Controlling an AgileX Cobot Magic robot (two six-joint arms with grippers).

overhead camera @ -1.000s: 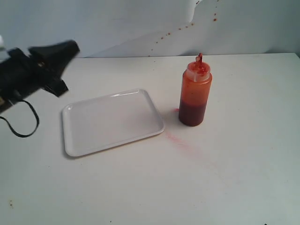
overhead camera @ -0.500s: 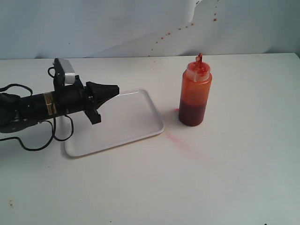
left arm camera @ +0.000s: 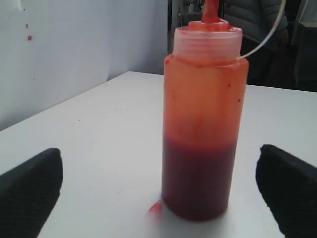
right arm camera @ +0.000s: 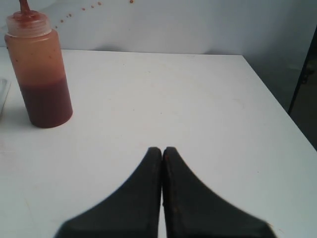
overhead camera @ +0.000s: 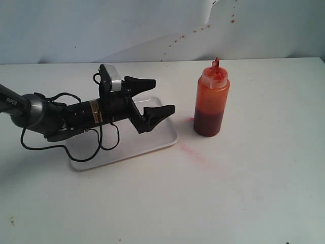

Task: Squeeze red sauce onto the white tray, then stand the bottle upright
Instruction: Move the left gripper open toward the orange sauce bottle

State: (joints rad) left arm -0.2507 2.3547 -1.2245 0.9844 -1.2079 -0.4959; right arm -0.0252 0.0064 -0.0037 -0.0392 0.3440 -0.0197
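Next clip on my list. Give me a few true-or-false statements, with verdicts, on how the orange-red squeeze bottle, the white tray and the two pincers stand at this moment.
1. The translucent orange-red plastic squeeze bottle stands upright. True.
2. The left pincer is shut on the bottle. False: its jaws stand wide open, short of the bottle and not touching it.
3. The right pincer is shut and holds nothing. True.
4. The bottle stands on the flat white rectangular plastic tray. False: it stands on the white table beside the tray, with a gap between them.
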